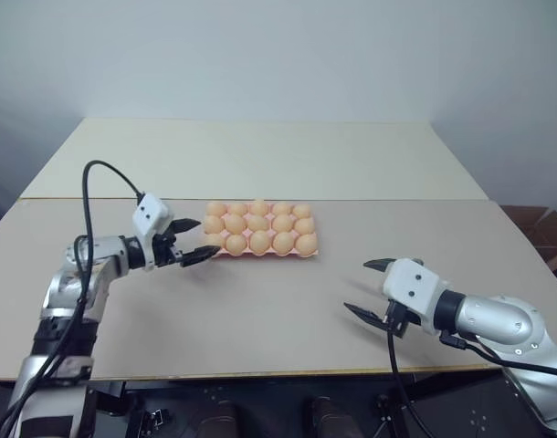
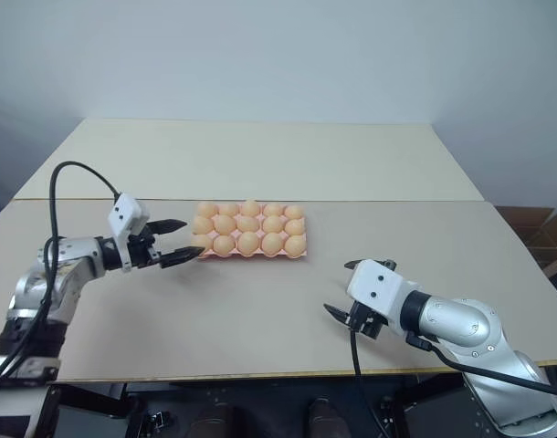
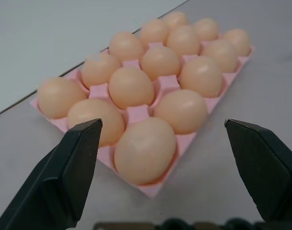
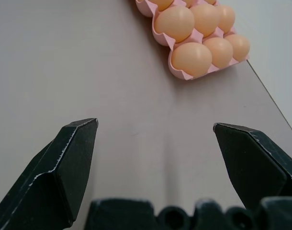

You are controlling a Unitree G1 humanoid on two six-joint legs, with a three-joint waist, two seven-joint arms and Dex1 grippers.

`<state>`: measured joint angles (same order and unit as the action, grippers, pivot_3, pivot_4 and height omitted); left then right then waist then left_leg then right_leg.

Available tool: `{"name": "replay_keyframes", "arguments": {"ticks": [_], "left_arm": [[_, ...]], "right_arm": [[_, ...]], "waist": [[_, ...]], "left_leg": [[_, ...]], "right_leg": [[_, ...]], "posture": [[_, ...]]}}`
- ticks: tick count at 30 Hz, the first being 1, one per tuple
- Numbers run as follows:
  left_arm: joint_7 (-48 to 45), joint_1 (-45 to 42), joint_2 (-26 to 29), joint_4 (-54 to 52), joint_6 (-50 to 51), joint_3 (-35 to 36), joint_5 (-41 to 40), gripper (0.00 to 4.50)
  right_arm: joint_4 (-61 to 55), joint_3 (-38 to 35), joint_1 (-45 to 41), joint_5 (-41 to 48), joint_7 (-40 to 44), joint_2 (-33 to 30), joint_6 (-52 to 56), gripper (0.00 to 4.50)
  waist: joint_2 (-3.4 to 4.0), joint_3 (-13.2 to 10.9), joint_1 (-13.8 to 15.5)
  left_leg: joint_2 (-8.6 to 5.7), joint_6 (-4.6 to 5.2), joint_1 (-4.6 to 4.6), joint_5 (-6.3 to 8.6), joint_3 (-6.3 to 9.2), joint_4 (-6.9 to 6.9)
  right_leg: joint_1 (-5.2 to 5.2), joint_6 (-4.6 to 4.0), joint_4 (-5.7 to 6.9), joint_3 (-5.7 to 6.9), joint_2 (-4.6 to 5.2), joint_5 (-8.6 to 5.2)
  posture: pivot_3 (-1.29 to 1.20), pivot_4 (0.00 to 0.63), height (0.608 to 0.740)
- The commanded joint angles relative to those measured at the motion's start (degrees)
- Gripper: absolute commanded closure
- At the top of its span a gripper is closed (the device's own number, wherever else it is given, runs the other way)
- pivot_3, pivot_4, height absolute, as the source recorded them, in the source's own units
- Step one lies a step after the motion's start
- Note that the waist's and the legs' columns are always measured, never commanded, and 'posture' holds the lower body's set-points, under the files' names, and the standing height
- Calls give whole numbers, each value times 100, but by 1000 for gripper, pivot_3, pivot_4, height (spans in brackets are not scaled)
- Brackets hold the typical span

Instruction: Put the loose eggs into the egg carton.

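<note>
Egg carton (image 1: 260, 230) mid-counter (image 1: 260, 310), every cup filled with eggs (image 3: 145, 149). Left pincer (image 1: 194, 241) released beside it; right pincer (image 1: 370, 287) released, well apart. Task looks complete.

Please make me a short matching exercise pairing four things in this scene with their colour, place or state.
Things:
1. carton
2. eggs
3. left tool
4. right tool

Descriptions:
A. open and empty, close beside the carton's left end
B. pink, every cup filled
C. open and empty, over bare table well short of the carton
D. pale orange, seated in three rows of five

Pairs: 1-B, 2-D, 3-A, 4-C
</note>
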<state>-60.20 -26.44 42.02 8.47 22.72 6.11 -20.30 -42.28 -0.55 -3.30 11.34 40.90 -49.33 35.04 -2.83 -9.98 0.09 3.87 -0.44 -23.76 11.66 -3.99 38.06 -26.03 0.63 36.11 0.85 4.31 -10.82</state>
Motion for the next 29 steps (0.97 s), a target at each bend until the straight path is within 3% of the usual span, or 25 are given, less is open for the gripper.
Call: {"name": "replay_keyframes", "arguments": {"ticks": [1, 8, 12, 20, 29], "left_arm": [[-256, 606, 616, -920, 254, 652, -351, 28], [-716, 2178, 1535, -1878, 562, 1870, -752, 28], [-851, 2788, 1717, -2226, 713, 2486, -940, 28], [-849, 3506, 1761, -2823, 1178, 3227, -1234, 28], [-582, 3786, 1628, -3210, 1639, 3498, -1485, 28]], "right_arm": [[-211, -383, 45, 112, 165, -172, -70, 0], [-351, -1622, 376, 1038, 1104, -560, -57, 0], [-220, -2055, 509, 1407, 1686, -829, -235, 0], [-90, -1887, 294, 1514, 1669, -845, -279, 0], [316, -1542, 100, 1315, 1791, -976, -596, 0]], "waist": [[0, 0, -21], [1, 0, -30], [1, 0, 13], [2, -1, 46], [3, -1, 50]], "left_leg": [[1, 0, 0, 0, 0, 0], [2, -1, 5, 1, -1, -4], [3, -3, 5, 2, -1, -4], [5, -5, 3, 3, -5, -7], [5, -5, 3, 3, -6, -8]], "right_leg": [[0, 0, 0, -1, 0, 0], [-1, -33, -2, 1, 6, -23], [-2, -35, -6, 4, 8, -24], [-9, -36, -7, 1, 7, -25], [-10, -37, -8, 0, 7, -26]], "posture": [[0, 150, 740], [0, 150, 740], [0, 150, 740], [0, 150, 740], [0, 150, 740]]}}
